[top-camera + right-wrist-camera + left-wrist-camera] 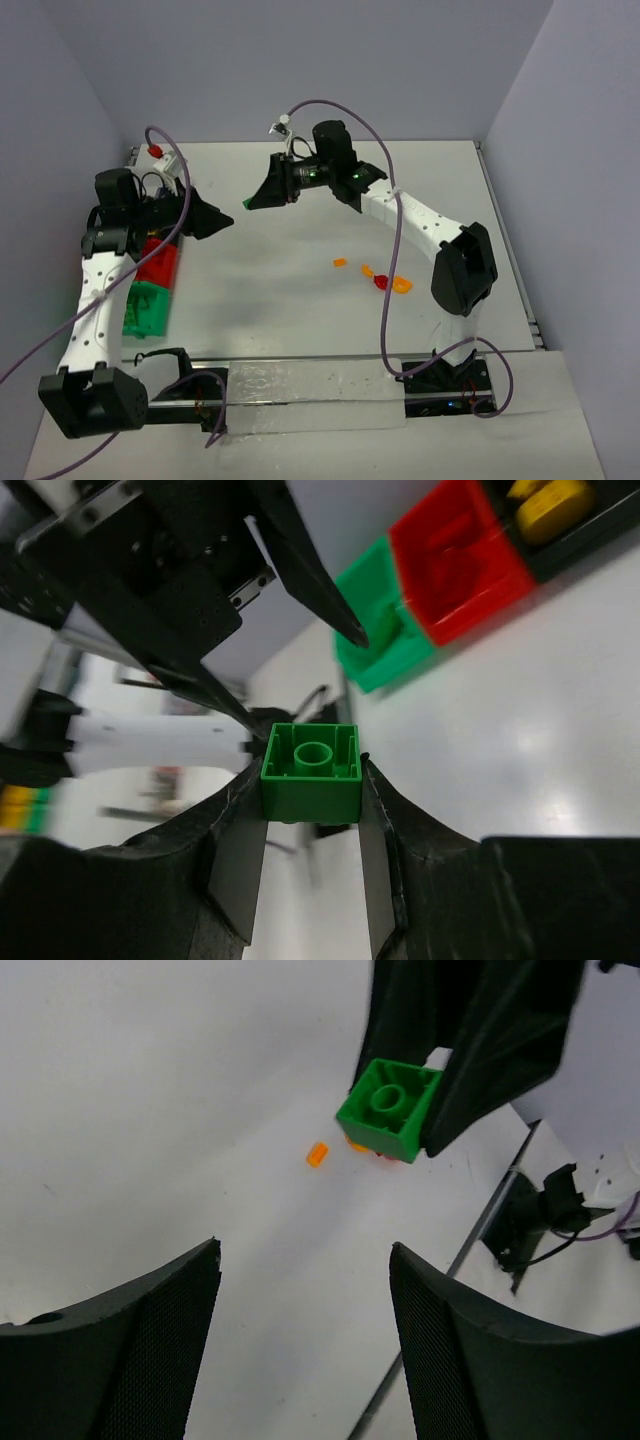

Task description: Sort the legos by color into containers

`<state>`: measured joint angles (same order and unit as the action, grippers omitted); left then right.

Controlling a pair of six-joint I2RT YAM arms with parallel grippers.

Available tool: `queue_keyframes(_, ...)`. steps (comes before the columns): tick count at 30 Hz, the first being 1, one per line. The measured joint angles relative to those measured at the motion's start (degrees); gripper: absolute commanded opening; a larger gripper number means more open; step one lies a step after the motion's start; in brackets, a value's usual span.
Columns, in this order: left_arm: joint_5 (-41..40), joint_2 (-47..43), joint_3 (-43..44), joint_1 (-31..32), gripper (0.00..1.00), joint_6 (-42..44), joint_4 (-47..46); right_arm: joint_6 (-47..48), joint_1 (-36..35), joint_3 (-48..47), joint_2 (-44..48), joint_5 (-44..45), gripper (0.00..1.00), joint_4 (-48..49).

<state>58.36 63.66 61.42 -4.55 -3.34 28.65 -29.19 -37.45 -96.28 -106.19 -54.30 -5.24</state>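
Observation:
My right gripper (311, 780) is shut on a green lego (311, 768), held hollow side toward its camera above the table. Seen from above, that green lego (245, 203) sits at the tip of the right gripper (252, 199), a short way right of my left gripper (226, 220). My left gripper (305, 1252) is open and empty, facing the green lego (388, 1110). The containers lie along the left edge: green bin (145, 310), red bin (158, 263), and a black bin (590, 525) holding a yellow piece (548, 507).
Loose legos lie on the table in front of the right arm: an orange one (340, 263), another orange (367, 270), a red one (381, 283) and an orange one (402, 285). The left arm's fingers (305, 575) reach over bare table, to the right of the green bin (385, 630) and red bin (460, 560).

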Motion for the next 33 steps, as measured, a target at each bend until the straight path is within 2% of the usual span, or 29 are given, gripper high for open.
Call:
queue_keyframes(7,0.6,-12.9,-3.6,2.3,0.77,13.8,-3.4,-27.7,0.3,11.9,-0.2,-5.5,0.00,22.5)
queue_keyframes(13,0.9,-14.6,-4.2,3.7,0.76,20.3,-6.2,-41.5,0.3,14.4,-0.4,-7.3,0.00,34.5)
queue_keyframes(18,0.3,-12.8,-4.8,6.2,0.76,22.3,-8.0,-46.7,-0.1,14.9,-0.4,-8.3,0.00,40.0)
queue_keyframes(29,-0.9,-12.5,-5.4,11.5,0.75,22.9,-11.9,-49.4,-1.1,15.0,-0.4,-9.1,0.00,42.2)
queue_keyframes(33,-2.2,-12.0,-5.4,13.5,0.67,23.0,-12.9,-49.9,-1.2,15.0,-0.4,-9.2,0.00,42.7)
